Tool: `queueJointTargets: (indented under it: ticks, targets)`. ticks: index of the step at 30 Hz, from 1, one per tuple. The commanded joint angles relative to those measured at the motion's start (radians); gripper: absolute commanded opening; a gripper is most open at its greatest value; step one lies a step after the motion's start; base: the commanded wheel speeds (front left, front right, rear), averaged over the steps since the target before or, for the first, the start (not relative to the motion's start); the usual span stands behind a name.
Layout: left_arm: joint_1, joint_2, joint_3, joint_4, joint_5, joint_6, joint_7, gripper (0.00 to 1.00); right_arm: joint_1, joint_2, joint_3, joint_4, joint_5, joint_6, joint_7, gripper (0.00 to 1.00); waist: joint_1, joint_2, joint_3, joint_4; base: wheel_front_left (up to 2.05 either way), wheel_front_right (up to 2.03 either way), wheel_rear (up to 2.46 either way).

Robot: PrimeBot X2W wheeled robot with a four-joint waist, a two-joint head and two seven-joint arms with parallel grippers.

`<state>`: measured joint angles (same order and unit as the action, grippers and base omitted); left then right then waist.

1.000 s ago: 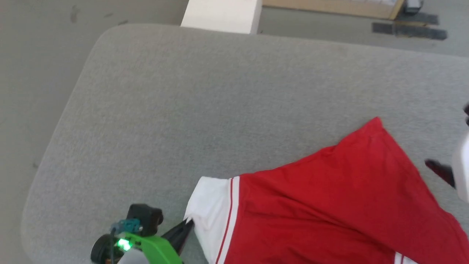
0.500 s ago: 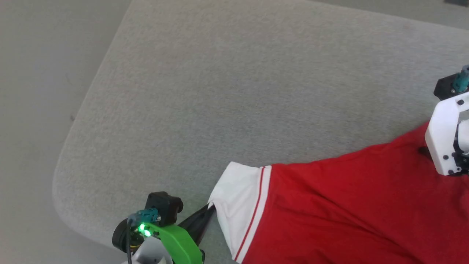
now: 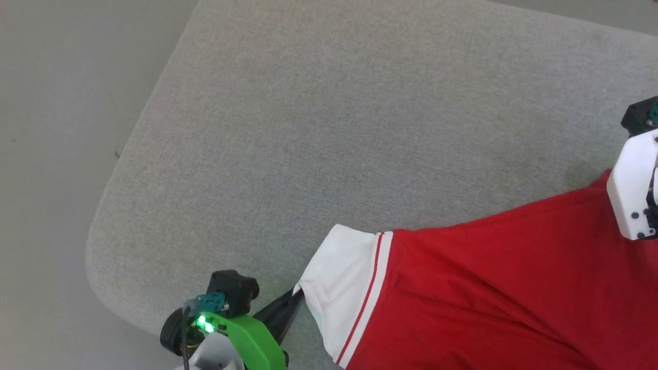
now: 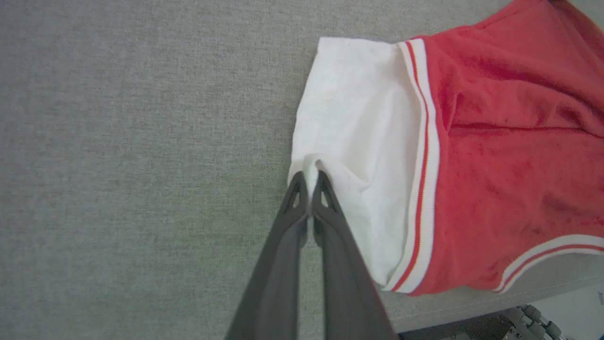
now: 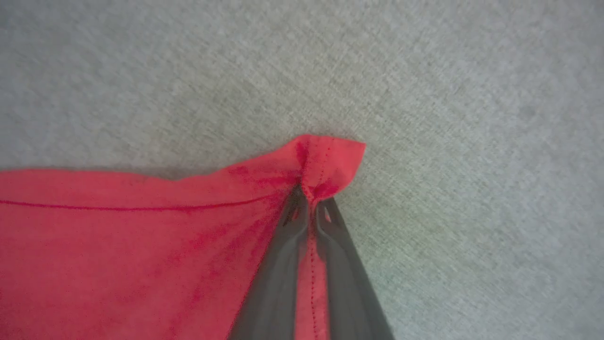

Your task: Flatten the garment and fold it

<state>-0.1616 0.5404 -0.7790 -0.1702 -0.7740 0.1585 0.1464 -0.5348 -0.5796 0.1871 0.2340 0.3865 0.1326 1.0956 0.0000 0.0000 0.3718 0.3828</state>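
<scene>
The red garment [image 3: 493, 288] lies spread over the lower right of the grey table [image 3: 318, 133], its white sleeve panel [image 3: 342, 282] pointing left. My left gripper [image 3: 297, 291] is shut on the edge of that white sleeve; the left wrist view shows the sleeve cloth [image 4: 358, 141] pinched between the gripper [image 4: 310, 177] tips. At the right edge of the head view, my right arm's white wrist [image 3: 635, 190] sits over the garment's far red corner. The right wrist view shows the right gripper [image 5: 309, 198] shut on that hemmed red corner [image 5: 325, 160]. Lettering and number are hidden.
The table's rounded left corner [image 3: 103, 257] and near edge lie close to my left gripper, with grey floor [image 3: 51, 154] beyond. A wide stretch of bare table cloth lies behind and left of the garment.
The head camera has swung, shifting the whole picture. My left gripper kept its hold, my right gripper has closed on the red corner, and the garment now looks stretched wider between the sleeve and the red corner.
</scene>
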Motion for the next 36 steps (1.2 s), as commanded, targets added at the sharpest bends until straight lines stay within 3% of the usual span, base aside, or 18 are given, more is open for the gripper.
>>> queueJointTargets:
  ticks: [1, 6, 17, 24, 36]
  targets:
    - [-0.018, 0.006, 0.006, 0.001, 0.003, -0.002, -0.010, 0.00, 0.023, 0.021, 0.022, 0.040, 0.012, -0.002, -0.028, 0.00, 0.0000, 0.0000, -0.032, -0.024, 0.00, 0.00, 0.00]
    - [-0.026, 0.044, 0.045, -0.029, 0.012, 0.016, -0.031, 0.00, -0.040, 0.014, 0.033, 0.020, 0.068, -0.002, -0.195, 0.00, 0.0000, 0.0000, -0.126, -0.081, 0.00, 0.00, 0.00]
    - [-0.146, 0.109, 0.177, -0.141, 0.084, 0.048, -0.127, 0.00, -0.121, -0.006, 0.039, -0.100, 0.142, -0.002, -0.388, 0.00, 0.0000, 0.0000, -0.273, -0.205, 0.00, 0.00, 0.00]
    - [-0.251, 0.128, 0.299, -0.214, 0.091, 0.073, -0.190, 0.00, -0.166, -0.025, 0.046, -0.219, 0.156, -0.002, -0.484, 0.00, 0.0000, 0.0000, -0.326, -0.284, 0.00, 0.00, 0.00]
    - [-0.472, 0.172, 0.436, -0.290, 0.088, 0.078, -0.174, 0.00, -0.206, -0.031, -0.017, -0.376, 0.184, -0.002, -0.562, 0.00, 0.0000, 0.0000, -0.328, -0.381, 0.00, 0.00, 0.00]
